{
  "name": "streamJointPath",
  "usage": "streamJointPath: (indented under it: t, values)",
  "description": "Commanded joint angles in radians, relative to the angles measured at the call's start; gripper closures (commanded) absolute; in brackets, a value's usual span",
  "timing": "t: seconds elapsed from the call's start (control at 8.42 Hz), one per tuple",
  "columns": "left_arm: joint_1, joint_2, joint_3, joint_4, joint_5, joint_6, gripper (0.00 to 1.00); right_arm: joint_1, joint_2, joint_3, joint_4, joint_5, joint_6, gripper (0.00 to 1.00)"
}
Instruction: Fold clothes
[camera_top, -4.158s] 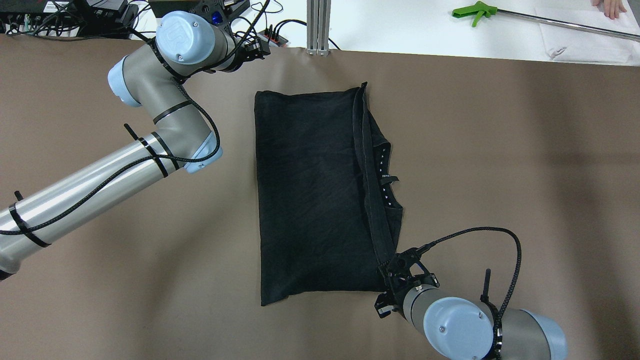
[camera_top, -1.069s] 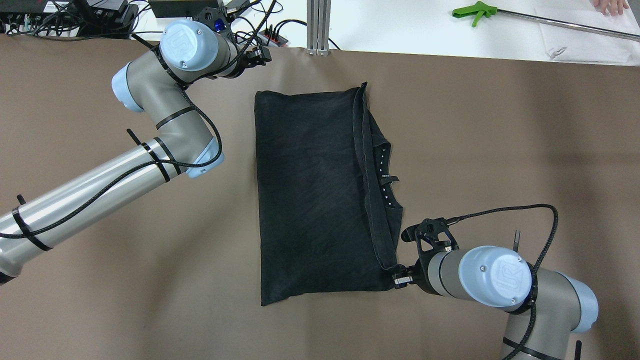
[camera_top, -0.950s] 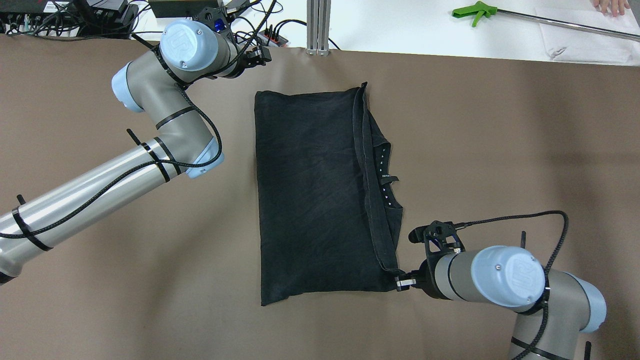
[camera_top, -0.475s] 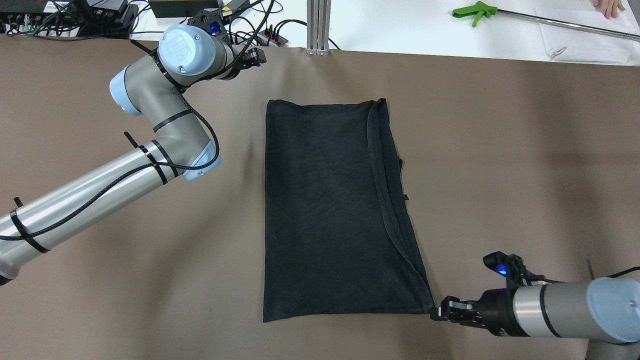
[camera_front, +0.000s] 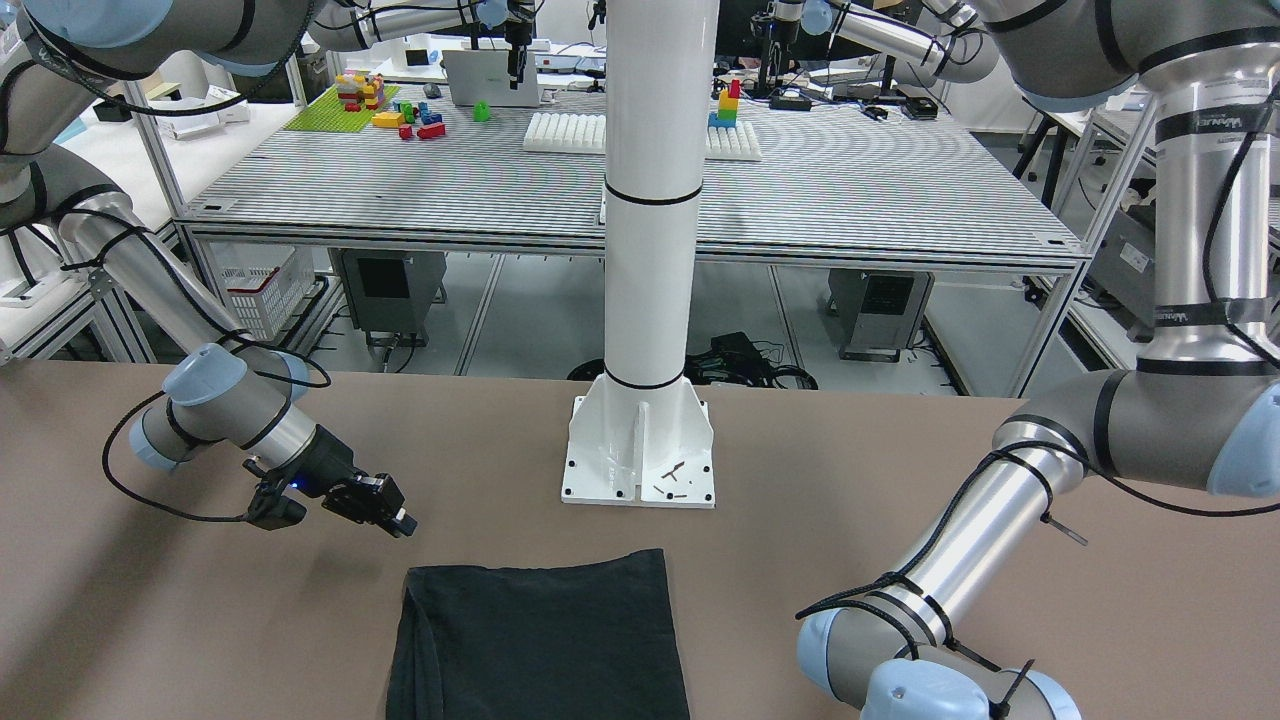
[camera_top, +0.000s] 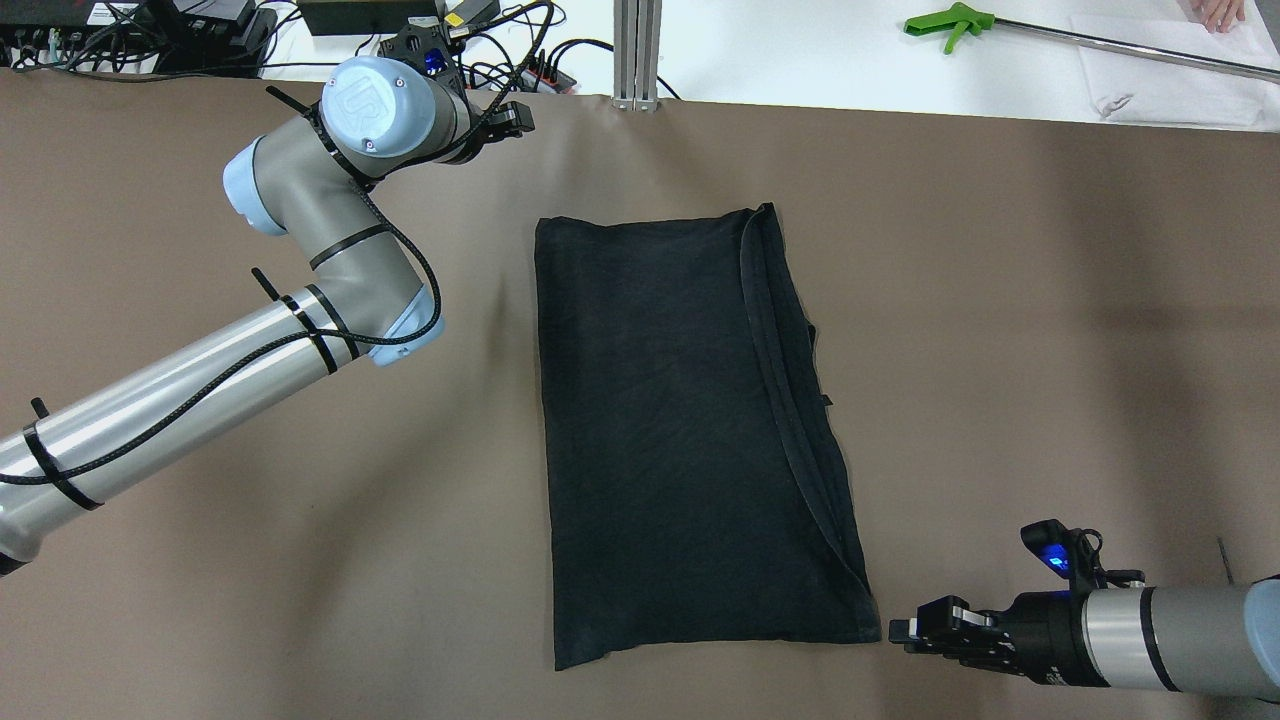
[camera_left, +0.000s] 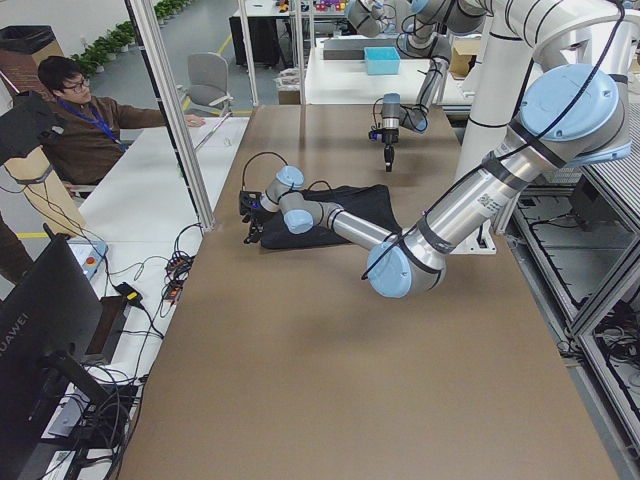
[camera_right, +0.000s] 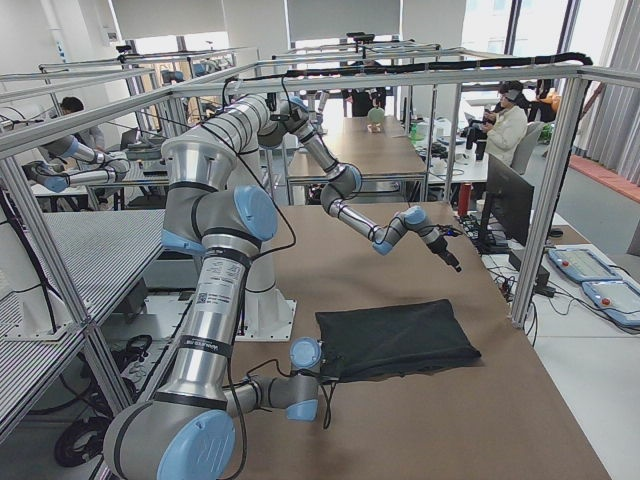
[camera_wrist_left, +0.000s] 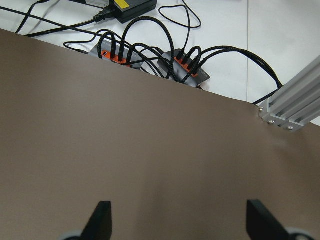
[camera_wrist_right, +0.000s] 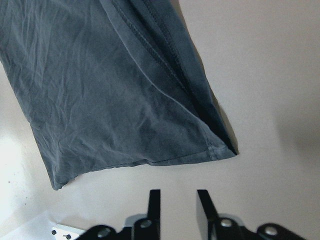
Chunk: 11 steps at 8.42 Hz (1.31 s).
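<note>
On the table (camera_top: 1000, 300) the garment (camera_top: 690, 440) lies flat in a long rectangle, your right gripper (camera_top: 897, 632) parted and empty just off its near corner, left gripper (camera_wrist_left: 179, 220) wide open off the far one: between folds, I judge, so regrasp corners next.

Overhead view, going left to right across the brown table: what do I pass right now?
The left gripper → plain black fabric garment, lying flat → right gripper.
</note>
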Motion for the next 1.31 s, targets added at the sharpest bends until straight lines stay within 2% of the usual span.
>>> streamJointPath:
  t: [0.0, 0.12, 0.24, 0.36, 0.48, 0.59, 0.83, 0.95, 1.07, 1.19]
  values:
    - [0.003, 0.000, 0.000, 0.000, 0.001, 0.001, 0.05, 0.029, 0.036, -0.017, -0.015, 0.007, -0.088, 0.06]
    - [0.003, -0.002, -0.001, 0.000, -0.001, 0.003, 0.05, 0.063, 0.059, -0.015, -0.065, 0.018, -0.090, 0.06]
    - [0.003, -0.005, -0.003, 0.000, -0.001, 0.000, 0.05, 0.090, 0.143, -0.020, -0.183, 0.020, -0.093, 0.06]
    - [0.001, -0.006, -0.005, 0.000, -0.004, -0.002, 0.05, 0.151, 0.288, -0.022, -0.407, 0.023, -0.169, 0.06]
    - [0.000, -0.008, -0.011, 0.000, -0.007, -0.002, 0.05, 0.167, 0.382, -0.020, -0.587, 0.008, -0.294, 0.06]
    - [-0.002, -0.009, -0.012, 0.000, -0.010, -0.002, 0.05, 0.196, 0.430, -0.020, -0.698, -0.018, -0.381, 0.06]
    - [-0.002, -0.012, -0.014, 0.000, -0.012, -0.003, 0.05, 0.218, 0.501, -0.035, -0.808, -0.147, -0.644, 0.06]
    - [-0.005, -0.013, -0.014, 0.000, -0.012, -0.003, 0.05, 0.220, 0.583, -0.061, -0.904, -0.240, -0.762, 0.06]
    - [-0.010, -0.013, -0.014, 0.000, -0.012, -0.003, 0.05, 0.220, 0.675, -0.128, -0.946, -0.344, -0.827, 0.06]
    - [-0.016, -0.013, -0.014, 0.002, -0.013, -0.003, 0.05, 0.220, 0.776, -0.249, -0.940, -0.443, -0.846, 0.06]
